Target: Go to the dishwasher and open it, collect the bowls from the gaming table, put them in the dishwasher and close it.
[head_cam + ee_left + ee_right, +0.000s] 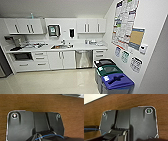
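A kitchenette wall of white cabinets [62,59] stood ahead beyond a pale floor [50,83], under a long tabletop [75,47] whose clutter was too blurred to name. The dishwasher [84,59], its steel front shut, sat below that tabletop, right of the sink [60,46]. Recycling bins [113,78] were cut off at the lower edge. Both wrist views met brown wood-grain; either pincer's state could not be told.
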